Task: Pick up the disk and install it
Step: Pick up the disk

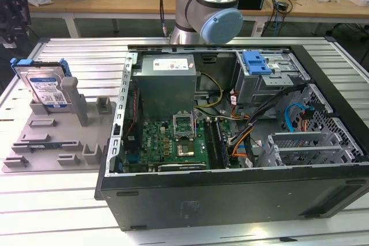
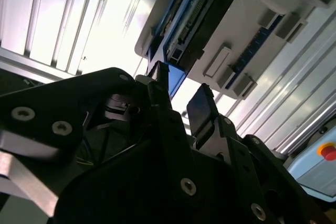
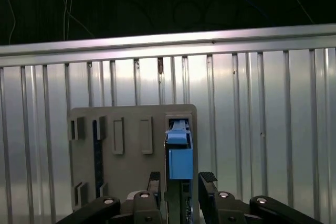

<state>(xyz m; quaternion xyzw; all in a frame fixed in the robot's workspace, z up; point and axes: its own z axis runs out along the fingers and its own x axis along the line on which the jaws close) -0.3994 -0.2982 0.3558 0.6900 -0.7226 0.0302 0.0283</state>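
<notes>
Disk (image 1: 47,89) upright in holder (image 1: 55,142) — base hidden, fingers (image 3: 208,181) apart

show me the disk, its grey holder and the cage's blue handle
the disk (image 1: 47,89): exterior view, on its white-and-blue label
the grey holder (image 1: 63,137): exterior view, on its flat base
the blue handle (image 1: 256,61): exterior view, on its top face

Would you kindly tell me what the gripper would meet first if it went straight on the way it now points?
Most likely the disk, standing on edge in the grey holder: its blue frame lines up between the gripper's open fingers. How far off is unclear.
</notes>
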